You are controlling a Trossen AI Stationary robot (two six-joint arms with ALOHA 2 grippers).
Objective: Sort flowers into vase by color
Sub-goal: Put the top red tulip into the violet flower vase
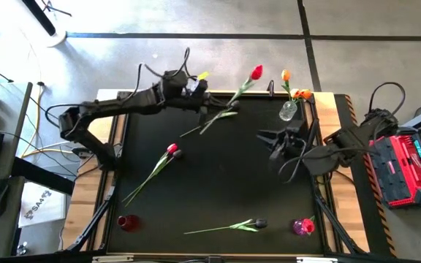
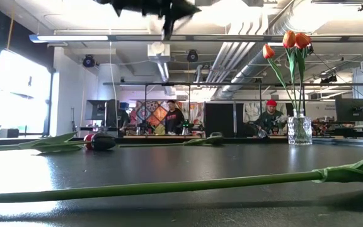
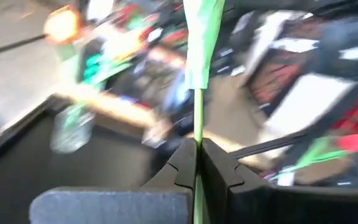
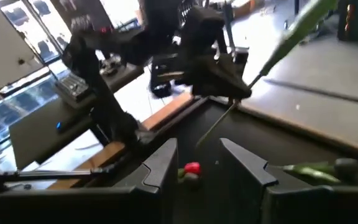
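Green stem [image 3: 199, 112] pinched by left tool [image 3: 197, 163], high view hides grip

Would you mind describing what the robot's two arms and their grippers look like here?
Both arms are black, jointed and slim. The left arm trails loose dark cables that loop above its wrist; the right arm has a cable arching over its base. The left gripper and right gripper each have two dark, angular, wedge-shaped fingers. No markings are legible.

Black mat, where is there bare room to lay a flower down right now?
Free: the middle, between the red tulip and the right gripper, and the stretch above the dark tulip. Crowded: the far edge, where the left gripper pinches a stem near the clear vase.
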